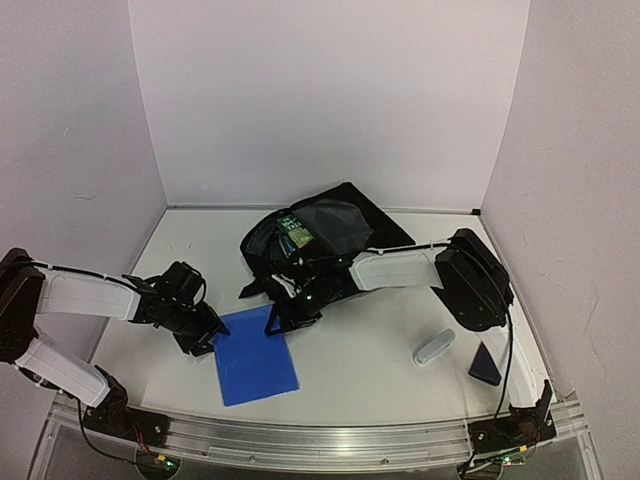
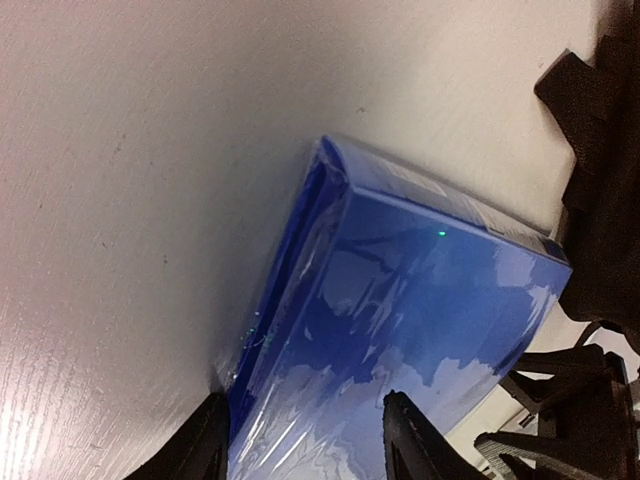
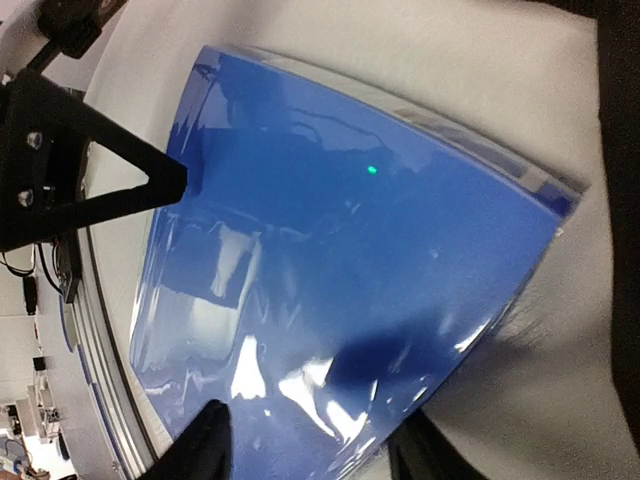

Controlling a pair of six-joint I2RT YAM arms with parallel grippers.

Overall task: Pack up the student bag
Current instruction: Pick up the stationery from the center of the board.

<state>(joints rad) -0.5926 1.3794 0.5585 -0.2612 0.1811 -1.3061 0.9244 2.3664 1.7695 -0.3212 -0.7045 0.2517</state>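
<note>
Left claw (image 1: 205, 340) and right claw (image 1: 285, 318) gape over blue folder (image 1: 256, 360), student bag (image 1: 320, 228) beyond

In the overhead view, the widest bare stretch of table (image 1: 365, 345) is in the lower middle, between the blue folder (image 1: 256, 358) and the grey case (image 1: 434, 347). A gripper could pass there. The dark-blue pouch (image 1: 485, 363) lies just beside the case at lower right and narrows that corner. The student bag (image 1: 315, 235) fills the centre back, with its straps trailing toward the folder's upper edge. Both grippers crowd the folder, the left gripper (image 1: 210, 338) at its upper left corner and the right gripper (image 1: 283, 320) at its upper right, with little room between them. The right arm (image 1: 400, 268) bars the middle right. Left of the bag, the table behind the left arm is bare up to the white walls (image 1: 320, 100).
</note>
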